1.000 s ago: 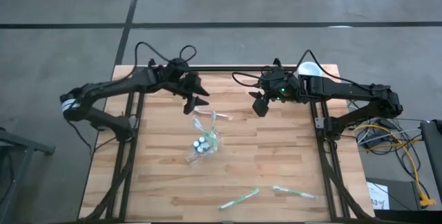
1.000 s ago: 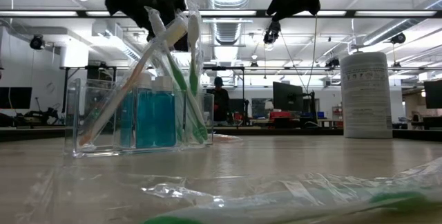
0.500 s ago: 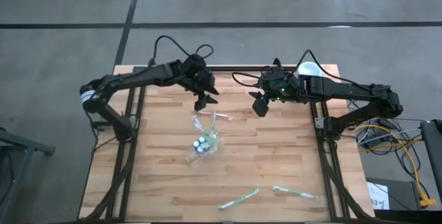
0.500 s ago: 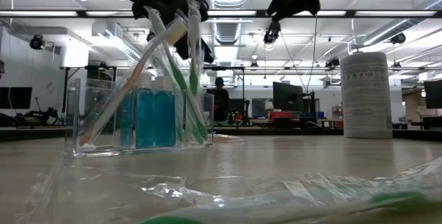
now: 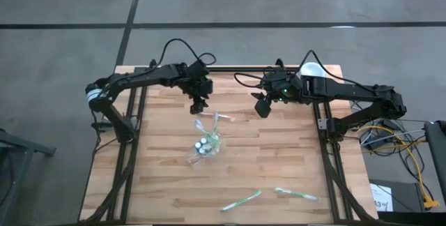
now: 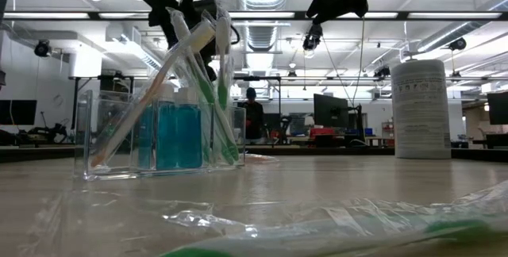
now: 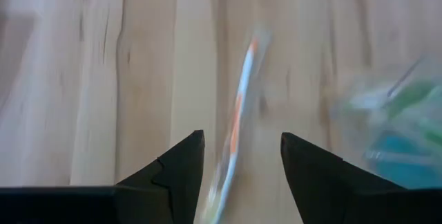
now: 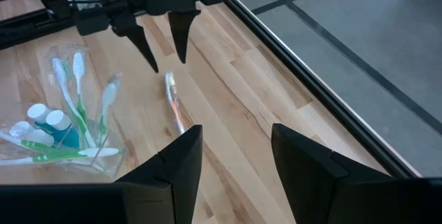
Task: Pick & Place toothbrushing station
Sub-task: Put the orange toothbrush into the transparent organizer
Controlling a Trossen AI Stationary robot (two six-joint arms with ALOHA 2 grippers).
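Observation:
A clear holder (image 5: 207, 143) (image 6: 159, 140) stands mid-table with several white-and-green toothbrushes leaning in it beside blue bottles. On the wood just beyond it lies a loose wrapped toothbrush (image 5: 216, 117) (image 8: 174, 101) with orange on it. My left gripper (image 5: 198, 107) (image 8: 166, 61) hangs open above that toothbrush's far end, fingers pointing steeply down. In the left wrist view the toothbrush (image 7: 238, 117) shows between and beyond the fingers of my left gripper (image 7: 242, 141), untouched. My right gripper (image 5: 261, 109) (image 8: 236, 128) waits open, raised over the table's far right part.
Two more wrapped toothbrushes (image 5: 242, 199) (image 5: 298, 194) lie near the table's near edge. A white canister (image 5: 313, 69) (image 6: 421, 110) stands at the far right corner. Crumpled clear wrapping (image 6: 341, 221) lies close before the low camera.
My left gripper has tipped its fingers steeply downward and sunk toward the loose toothbrush beyond the holder. It stays open.

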